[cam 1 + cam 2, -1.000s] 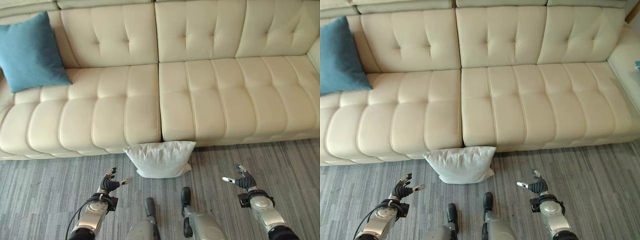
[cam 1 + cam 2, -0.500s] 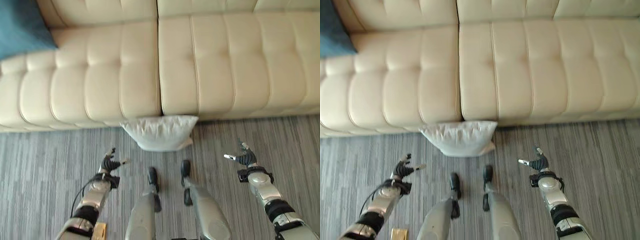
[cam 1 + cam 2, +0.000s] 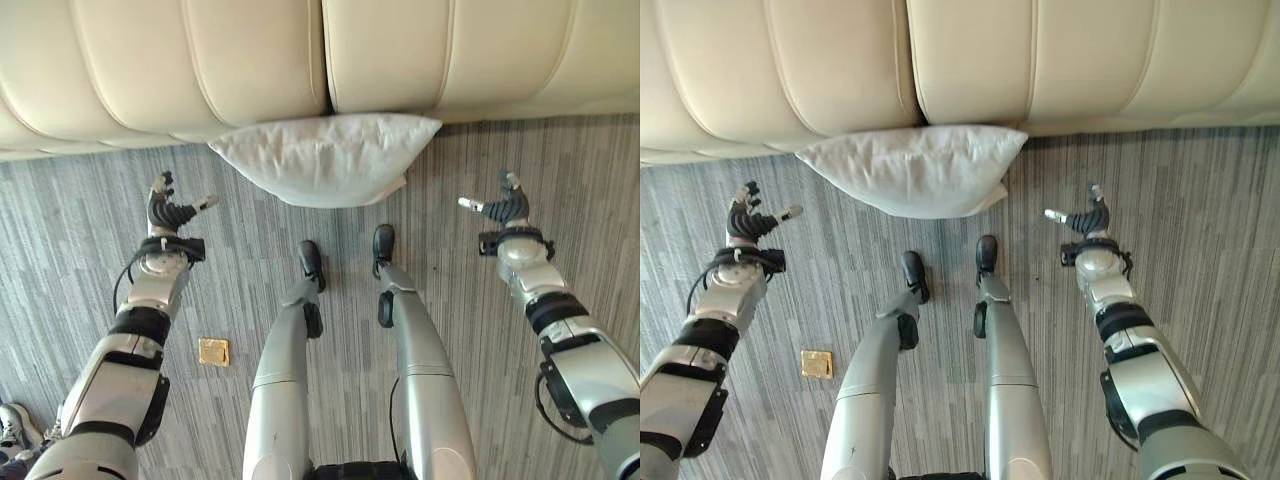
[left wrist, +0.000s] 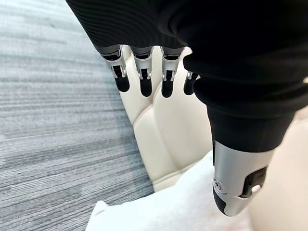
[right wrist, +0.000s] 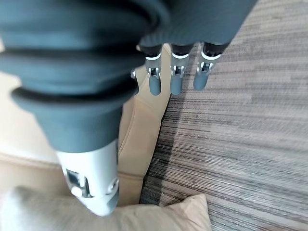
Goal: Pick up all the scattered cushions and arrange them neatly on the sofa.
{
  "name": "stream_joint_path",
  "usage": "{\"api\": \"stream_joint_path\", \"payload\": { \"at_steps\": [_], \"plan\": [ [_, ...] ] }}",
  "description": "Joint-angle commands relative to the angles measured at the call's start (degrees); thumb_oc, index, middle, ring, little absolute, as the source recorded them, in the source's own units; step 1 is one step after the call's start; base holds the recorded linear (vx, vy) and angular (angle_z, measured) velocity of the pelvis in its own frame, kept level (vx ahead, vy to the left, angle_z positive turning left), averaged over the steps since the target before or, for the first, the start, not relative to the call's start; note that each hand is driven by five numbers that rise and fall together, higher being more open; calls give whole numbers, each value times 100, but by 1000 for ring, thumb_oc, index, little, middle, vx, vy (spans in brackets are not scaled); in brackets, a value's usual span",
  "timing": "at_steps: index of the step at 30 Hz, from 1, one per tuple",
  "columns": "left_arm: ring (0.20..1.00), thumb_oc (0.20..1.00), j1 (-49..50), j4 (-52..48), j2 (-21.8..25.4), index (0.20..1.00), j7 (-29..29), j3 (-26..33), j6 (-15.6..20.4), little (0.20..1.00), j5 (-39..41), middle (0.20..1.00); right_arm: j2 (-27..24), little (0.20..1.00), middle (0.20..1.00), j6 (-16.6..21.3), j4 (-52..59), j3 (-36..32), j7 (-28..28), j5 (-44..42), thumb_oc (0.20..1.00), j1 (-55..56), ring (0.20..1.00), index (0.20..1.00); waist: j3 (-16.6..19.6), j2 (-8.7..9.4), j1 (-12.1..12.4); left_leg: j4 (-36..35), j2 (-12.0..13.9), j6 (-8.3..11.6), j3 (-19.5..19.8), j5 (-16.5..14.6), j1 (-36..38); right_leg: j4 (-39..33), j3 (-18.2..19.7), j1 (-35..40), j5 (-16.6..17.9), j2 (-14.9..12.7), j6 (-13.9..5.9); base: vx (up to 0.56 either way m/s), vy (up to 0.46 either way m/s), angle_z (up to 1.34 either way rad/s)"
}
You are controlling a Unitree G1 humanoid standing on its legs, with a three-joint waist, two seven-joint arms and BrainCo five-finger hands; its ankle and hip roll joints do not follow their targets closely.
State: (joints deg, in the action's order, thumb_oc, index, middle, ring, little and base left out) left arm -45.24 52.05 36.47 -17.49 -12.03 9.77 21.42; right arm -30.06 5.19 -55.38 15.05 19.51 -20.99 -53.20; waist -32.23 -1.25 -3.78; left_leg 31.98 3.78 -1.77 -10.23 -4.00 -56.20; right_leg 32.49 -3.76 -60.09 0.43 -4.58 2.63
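Note:
A white cushion (image 3: 325, 158) lies on the grey carpet, leaning against the front of the cream sofa (image 3: 250, 60). My left hand (image 3: 168, 212) hovers over the carpet to the cushion's left, a short gap away, fingers relaxed and thumb pointing toward it. On the other side my right hand (image 3: 506, 208) hangs at a similar distance, also open and holding nothing. In the left wrist view the cushion (image 4: 159, 211) lies past the thumb (image 4: 236, 180). The right wrist view has the cushion (image 5: 144, 216) beyond the thumb (image 5: 91, 183).
The sofa's seat front runs along the far side of the view, close above the cushion. A small brass floor plate (image 3: 212, 351) sits in the carpet at the near left. Striped grey carpet (image 3: 60, 250) spreads to both sides.
The camera has tipped down and moved closer, so the sofa back and the blue cushion have left the view. Both arms now reach further forward, flanking the white cushion.

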Motion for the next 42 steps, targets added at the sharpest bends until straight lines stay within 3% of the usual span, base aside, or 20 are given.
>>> {"api": "stream_joint_path", "payload": {
  "at_steps": [1,3,9,17,18,19,20,26,32,37,38,39,40,42],
  "plan": [
    [1000,1000,334,-49,228,1000,-135,-2,179,1000,101,1000,-217,1000,1000,288,19,35,233,-364,1000,347,1000,1000,603,-103,4,472,51,222,112,-842,-77,607,614,33,-1247,-138,-535,44,12,-4],
    [1000,1000,-126,20,254,1000,-189,-281,162,1000,115,1000,-210,1000,1000,351,-60,206,378,-634,1000,-245,1000,1000,595,-142,47,952,50,172,210,-961,-685,1058,655,-566,-1368,-127,-481,51,-35,3],
    [1000,1000,-839,401,73,1000,-293,-751,54,1000,-13,1000,215,1000,1000,340,-371,636,411,-830,1000,-916,1000,1000,633,-153,107,1417,13,136,286,-1035,-1258,1536,665,-1159,-1481,-75,-403,22,-40,2],
    [1000,1000,-2194,913,-524,1000,-710,-1448,-20,1000,-237,1000,1710,1000,1000,710,-298,1401,409,-1281,1000,-1750,1000,1000,765,-170,242,1549,-13,195,439,-923,-1743,1690,529,-1583,-1392,-31,-402,-14,-58,3],
    [1000,1000,-2194,913,-524,1000,-710,-1448,-20,1000,-237,1000,1710,1000,1000,710,-298,1401,409,-1281,1000,-1750,1000,1000,765,-170,242,1549,-13,195,439,-923,-1743,1690,529,-1583,-1392,-31,-402,-28,-55,4],
    [762,762,-2301,752,-624,762,-859,-1456,97,762,-235,762,2013,382,382,888,-9,1586,403,-1266,382,-1840,382,382,815,-190,281,1451,-21,215,468,-858,-1755,1636,493,-1590,-1365,-32,-412,-30,-33,6],
    [200,200,-2267,537,-628,200,-963,-1419,203,200,-260,200,2088,200,200,1016,233,1620,390,-1313,200,-1815,200,200,863,-205,296,1379,-35,228,484,-823,-1734,1580,469,-1571,-1348,-36,-422,-39,-35,7],
    [200,200,-1838,-644,-594,200,-1176,-1050,788,200,-119,200,2103,200,200,1609,1509,1597,225,-1121,200,-1472,200,200,1096,-149,321,631,-84,302,619,-576,-1442,1007,403,-1296,-1144,-14,-508,-30,3,8],
    [200,200,-1305,-1455,-857,200,-1244,-699,999,200,-29,200,1851,200,200,1601,2073,1494,204,-804,200,-1150,200,200,1159,-121,316,116,-81,335,708,-450,-1085,554,357,-919,-991,-20,-565,-24,-8,5],
    [200,200,99,-2878,-1304,200,-1663,81,1203,200,-299,200,1966,200,200,1947,3471,977,-139,-1332,200,194,200,200,1179,8,289,-781,-137,395,783,-251,20,-347,253,127,-670,18,-672,-53,-17,1],
    [200,200,384,-3152,-1321,200,-1642,168,1189,200,-422,200,1978,200,200,1971,3765,937,-246,-1409,200,454,200,200,1181,27,296,-921,-149,409,780,-236,254,-492,243,345,-628,16,-682,-82,-22,-6],
    [200,200,890,-3576,-1300,200,-1491,219,1140,200,-630,200,1947,200,200,1930,4270,986,-475,-1382,200,1029,200,200,1180,93,281,-1156,-161,404,735,-22,630,-802,137,721,-377,-37,-661,14,-17,-4],
    [200,200,1157,-3820,-1329,200,-1394,232,1125,200,-704,200,1927,200,200,1926,4536,1026,-571,-1373,200,1332,200,200,1228,94,287,-1353,-163,465,776,-151,1029,-949,164,1088,-502,-24,-717,-50,-12,-6],
    [200,200,1589,-4091,-1356,200,-1202,267,1122,200,-786,200,1811,200,200,1812,4964,1075,-731,-1200,200,1827,200,200,1245,152,262,-1563,-176,459,716,37,1453,-1245,73,1525,-280,-77,-701,2,0,-10]
  ]
}}
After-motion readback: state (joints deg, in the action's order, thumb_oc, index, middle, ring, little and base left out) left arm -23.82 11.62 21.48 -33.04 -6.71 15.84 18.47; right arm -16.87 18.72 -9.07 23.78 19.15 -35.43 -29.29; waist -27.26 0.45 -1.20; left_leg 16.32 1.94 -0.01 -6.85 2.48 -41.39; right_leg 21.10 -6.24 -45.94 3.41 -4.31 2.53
